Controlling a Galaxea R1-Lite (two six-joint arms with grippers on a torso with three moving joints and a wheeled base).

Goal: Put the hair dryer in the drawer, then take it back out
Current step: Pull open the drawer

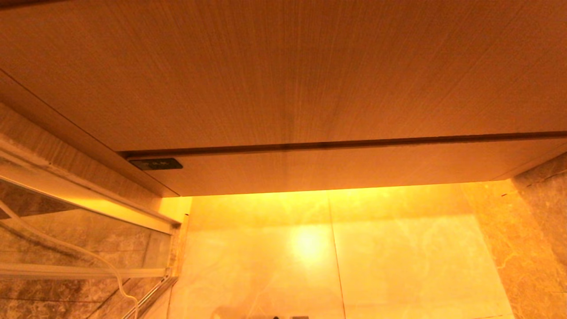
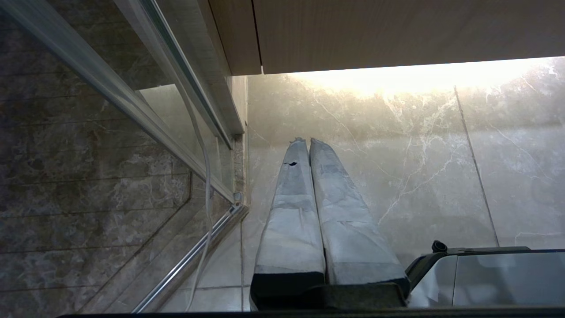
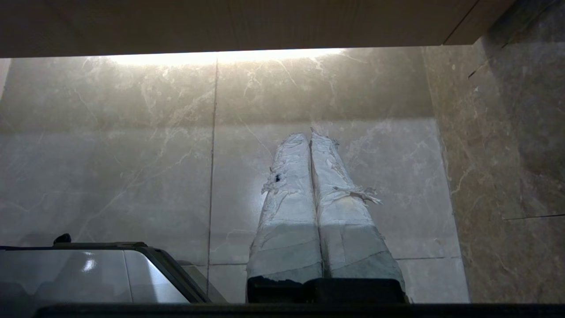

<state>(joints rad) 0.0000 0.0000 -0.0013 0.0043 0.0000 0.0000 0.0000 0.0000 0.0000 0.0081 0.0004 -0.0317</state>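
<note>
The drawer [image 1: 345, 170] is the low wood-grain front with a small dark label [image 1: 156, 164] at its left end. It sits shut under a taller plain wood-grain panel [image 1: 283, 75]. The hair dryer is out of view. Neither arm shows in the head view. My left gripper [image 2: 307, 140] hangs over the pale floor tiles, its taped fingers [image 2: 291, 212] pressed together with nothing between them. My right gripper [image 3: 309, 134] hangs the same way, its frayed taped fingers [image 3: 291, 207] shut and empty.
A glass partition with metal rails [image 1: 88, 248] [image 2: 132, 110] stands to the left, with a thin white cord [image 1: 116, 274] [image 2: 206, 176] hanging by it. A brown marble wall [image 1: 540, 230] [image 3: 507, 154] closes the right. My own base [image 2: 485, 278] [image 3: 88, 274] shows between the arms.
</note>
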